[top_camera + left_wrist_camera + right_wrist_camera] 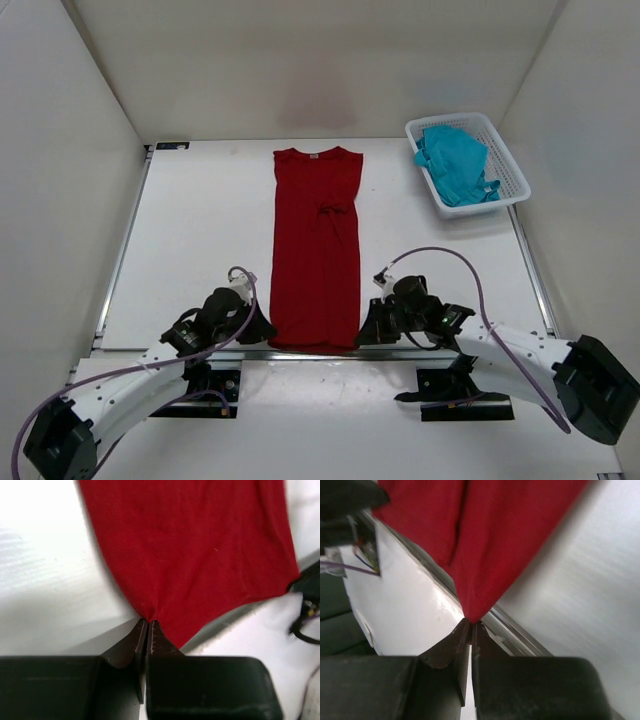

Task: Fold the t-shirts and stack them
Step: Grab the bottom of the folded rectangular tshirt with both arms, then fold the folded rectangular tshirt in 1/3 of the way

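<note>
A dark red t-shirt (316, 250) lies flat and long down the middle of the table, sleeves folded in, collar at the far end. My left gripper (262, 326) is shut on its near left hem corner (150, 616). My right gripper (366, 330) is shut on the near right hem corner (474, 615). Both corners sit at the table's front edge, the cloth (490, 540) pinched between the dark fingertips. A teal-blue t-shirt (455, 162) lies crumpled in the basket. No lavender shirt shows.
A white mesh basket (512, 165) stands at the far right of the table. A metal rail (300, 352) runs along the table's near edge, just under the shirt's hem. White walls close in the table on three sides.
</note>
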Controlling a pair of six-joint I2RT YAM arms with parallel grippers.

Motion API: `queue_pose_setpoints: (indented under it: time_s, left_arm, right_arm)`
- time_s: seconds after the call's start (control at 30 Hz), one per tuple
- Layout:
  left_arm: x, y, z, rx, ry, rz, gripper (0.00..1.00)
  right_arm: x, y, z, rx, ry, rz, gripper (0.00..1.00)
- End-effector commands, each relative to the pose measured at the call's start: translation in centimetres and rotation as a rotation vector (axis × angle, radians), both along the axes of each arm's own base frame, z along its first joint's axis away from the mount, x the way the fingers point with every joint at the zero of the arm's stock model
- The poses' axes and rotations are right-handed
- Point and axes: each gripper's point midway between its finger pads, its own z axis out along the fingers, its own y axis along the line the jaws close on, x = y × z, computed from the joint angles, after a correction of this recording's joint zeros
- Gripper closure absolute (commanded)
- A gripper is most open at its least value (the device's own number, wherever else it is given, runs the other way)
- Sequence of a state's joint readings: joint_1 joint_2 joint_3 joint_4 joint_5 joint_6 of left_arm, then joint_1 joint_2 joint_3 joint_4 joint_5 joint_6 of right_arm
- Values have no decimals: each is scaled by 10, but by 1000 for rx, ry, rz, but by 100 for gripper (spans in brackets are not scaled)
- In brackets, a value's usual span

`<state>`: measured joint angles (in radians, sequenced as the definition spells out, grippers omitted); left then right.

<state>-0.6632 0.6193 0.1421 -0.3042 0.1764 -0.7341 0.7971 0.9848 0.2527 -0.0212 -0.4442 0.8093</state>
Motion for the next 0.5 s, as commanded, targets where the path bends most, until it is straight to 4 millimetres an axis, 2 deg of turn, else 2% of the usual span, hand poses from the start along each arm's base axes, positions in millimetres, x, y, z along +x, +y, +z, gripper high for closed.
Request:
queue_pose_setpoints:
  time_s: [0.0,0.03,0.07,0.1,0.13,0.17,0.2,0.23,0.27,0.3,0.37,0.4,0.43,0.47]
  left_arm:
    - [3,-9,35,-45,-13,-24,99]
    - [17,-9,53,-52,-53,-15,99]
    - [25,-10,57,-39,-57,-13,99]
    - [42,-10,72,-32,-85,-6,99]
    - [60,-11,92,-46,-140,4,99]
    - [76,-8,90,-13,-153,21,99]
    - [91,-11,95,2,-151,29,99]
    - [110,-10,111,25,-200,43,99]
    - [131,-7,116,76,-213,70,100]
    - [142,-8,105,120,-183,76,100]
    - [175,-10,120,184,-242,112,100]
    - [187,-7,111,220,-230,128,100]
    - [201,-8,110,233,-226,139,100]
    - [213,-7,118,221,-237,148,100]
  right_arm:
    - [23,3,36,44,-59,-47,100]
    - [37,1,49,63,-74,-71,100]
    - [55,-1,62,70,-131,-85,100]
    - [66,-5,60,46,-124,-105,100]
    - [83,-8,65,43,-146,-105,100]
    - [102,-11,78,64,-188,-116,100]
    - [123,-15,82,55,-194,-140,100]
    - [134,-16,76,41,-183,-142,100]
    - [156,-18,79,19,-219,-164,100]
    - [170,-21,77,0,-224,-184,100]
    - [214,-26,81,-15,-246,-222,100]
    - [232,-25,91,-6,-273,-234,100]
    - [254,-29,90,-13,-276,-253,100]
    - [262,-27,81,-22,-249,-252,100]
